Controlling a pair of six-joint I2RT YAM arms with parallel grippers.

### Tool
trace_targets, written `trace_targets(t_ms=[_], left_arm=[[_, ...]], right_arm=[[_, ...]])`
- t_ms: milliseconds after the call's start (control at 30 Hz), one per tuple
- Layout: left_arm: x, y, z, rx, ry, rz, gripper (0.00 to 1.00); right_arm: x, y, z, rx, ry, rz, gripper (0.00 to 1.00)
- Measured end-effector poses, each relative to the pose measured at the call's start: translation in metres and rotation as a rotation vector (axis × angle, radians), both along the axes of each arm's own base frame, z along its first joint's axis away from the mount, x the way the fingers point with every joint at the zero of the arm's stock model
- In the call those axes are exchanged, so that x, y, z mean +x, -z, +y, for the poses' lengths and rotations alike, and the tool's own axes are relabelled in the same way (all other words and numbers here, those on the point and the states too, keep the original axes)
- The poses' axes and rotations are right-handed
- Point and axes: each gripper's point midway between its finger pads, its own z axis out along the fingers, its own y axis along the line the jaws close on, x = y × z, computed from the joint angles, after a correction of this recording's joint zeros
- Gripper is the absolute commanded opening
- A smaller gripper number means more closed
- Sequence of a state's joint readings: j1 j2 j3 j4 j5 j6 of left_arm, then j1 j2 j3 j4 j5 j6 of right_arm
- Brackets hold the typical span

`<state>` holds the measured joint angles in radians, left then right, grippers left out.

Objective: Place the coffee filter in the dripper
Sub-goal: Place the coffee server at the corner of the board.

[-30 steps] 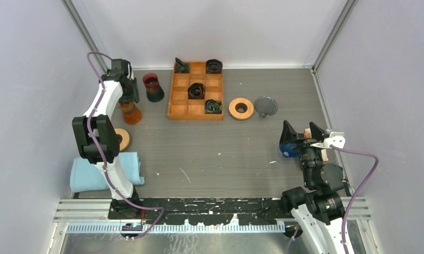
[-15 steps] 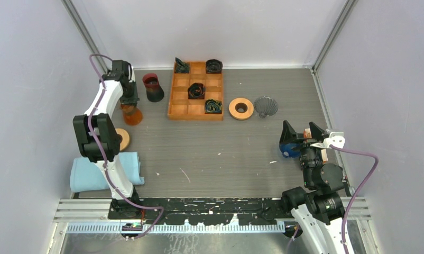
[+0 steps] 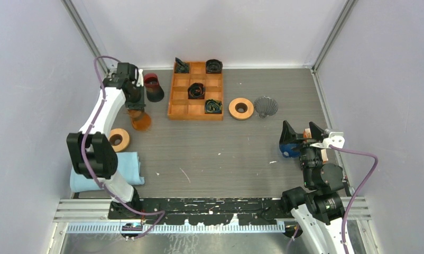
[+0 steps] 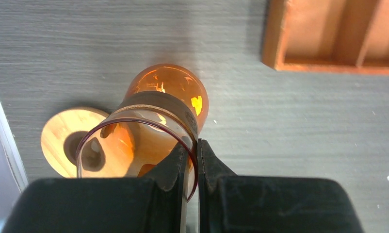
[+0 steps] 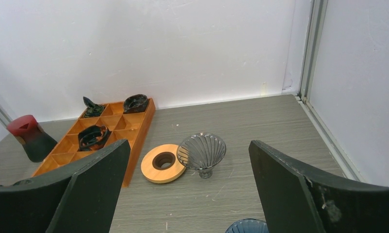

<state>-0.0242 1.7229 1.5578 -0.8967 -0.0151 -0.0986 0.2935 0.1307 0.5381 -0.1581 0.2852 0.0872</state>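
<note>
Left claw (image 4: 195, 145): clenched on amber glass (image 4: 166, 90) rim.
Right claw (image 3: 299, 127): released; dripper (image 5: 201, 151) ahead, untouched.

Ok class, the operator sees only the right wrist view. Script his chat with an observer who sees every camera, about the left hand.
Operator: Is the left hand holding anything?
Observer: Yes, it is shut on the rim of an amber glass.
Operator: What lies near that glass?
Observer: A wooden ring lies flat beside it.
</note>
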Motion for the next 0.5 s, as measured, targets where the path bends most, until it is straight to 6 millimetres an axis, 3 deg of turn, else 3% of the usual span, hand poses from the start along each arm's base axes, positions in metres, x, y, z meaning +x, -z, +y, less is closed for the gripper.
trace_targets(t_ms=[233, 500], left_arm=[[-0.046, -0.025, -0.054, -0.045, 0.125, -0.049, 0.05], [-0.088, -0.02, -0.122, -0.079, 0.294, -0.026, 0.05]], right_arm=[[0.0, 0.0, 0.003, -0.006, -0.016, -0.001, 1.0], [0.0, 0.0, 0.004, -0.011, -0.02, -0.002, 1.0]])
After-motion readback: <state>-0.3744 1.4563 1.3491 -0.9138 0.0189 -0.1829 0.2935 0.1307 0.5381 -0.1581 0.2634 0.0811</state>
